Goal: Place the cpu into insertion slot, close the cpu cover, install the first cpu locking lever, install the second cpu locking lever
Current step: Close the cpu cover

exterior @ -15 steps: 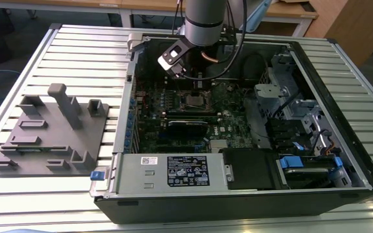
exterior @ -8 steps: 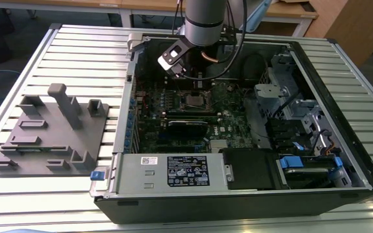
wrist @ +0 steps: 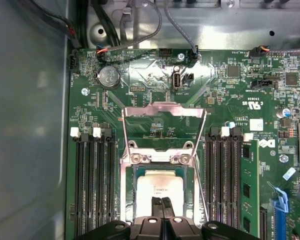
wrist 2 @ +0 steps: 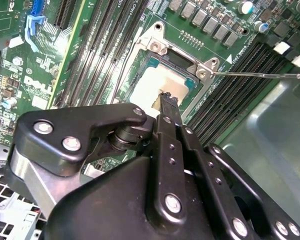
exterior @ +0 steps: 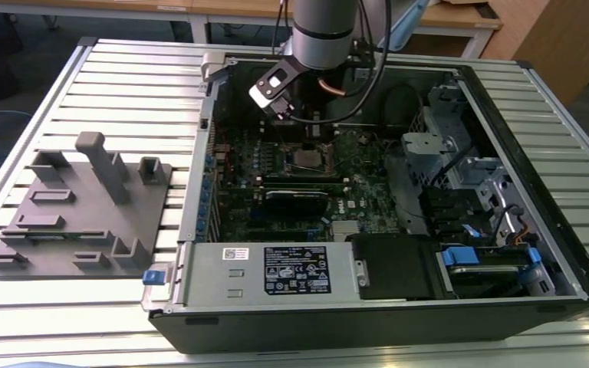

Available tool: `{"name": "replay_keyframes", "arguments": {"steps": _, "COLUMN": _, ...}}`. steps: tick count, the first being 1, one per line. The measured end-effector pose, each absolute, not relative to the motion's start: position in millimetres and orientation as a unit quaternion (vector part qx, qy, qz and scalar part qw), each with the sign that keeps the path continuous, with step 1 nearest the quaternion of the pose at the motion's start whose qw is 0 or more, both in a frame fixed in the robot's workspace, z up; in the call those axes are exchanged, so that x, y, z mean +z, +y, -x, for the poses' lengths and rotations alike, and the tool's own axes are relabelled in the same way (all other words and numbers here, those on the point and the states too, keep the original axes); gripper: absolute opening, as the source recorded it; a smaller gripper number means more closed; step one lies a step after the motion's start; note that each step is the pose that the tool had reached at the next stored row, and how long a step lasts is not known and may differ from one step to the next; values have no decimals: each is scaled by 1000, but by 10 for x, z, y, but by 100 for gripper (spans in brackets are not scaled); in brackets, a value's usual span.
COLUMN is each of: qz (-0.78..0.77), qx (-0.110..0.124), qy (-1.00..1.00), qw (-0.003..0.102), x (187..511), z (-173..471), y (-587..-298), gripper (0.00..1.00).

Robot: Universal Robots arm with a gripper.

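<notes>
First wrist view | cpu (wrist: pixel 159 187) pale silver square, lying in insertion slot (wrist: pixel 125 197) | hand (wrist: pixel 162 201) clenched, empty

My arm (exterior: pixel 320 31) hangs over the open computer (exterior: pixel 376 326). My gripper (exterior: pixel 292 113) is low, near the slot (exterior: pixel 308 157). A grey tray (exterior: pixel 80 215) sits on the table (exterior: pixel 131 69), at the exterior view's left.

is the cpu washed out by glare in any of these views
Second wrist view: the cpu glares almost white. First wrist view: it is evenly lit, pale grey. Exterior view: the insertion slot looks dark inside the shaded case.
</notes>
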State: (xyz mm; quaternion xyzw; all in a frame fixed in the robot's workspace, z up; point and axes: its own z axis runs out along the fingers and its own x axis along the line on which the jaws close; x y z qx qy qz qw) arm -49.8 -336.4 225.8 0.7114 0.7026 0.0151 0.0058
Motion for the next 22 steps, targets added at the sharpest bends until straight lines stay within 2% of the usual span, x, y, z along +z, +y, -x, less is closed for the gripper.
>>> {"name": "replay_keyframes", "arguments": {"steps": 22, "qz": -711, "qx": 15, "qy": 703, "qw": 6, "x": 2374, "z": 497, "y": -3364, "gripper": 10}}
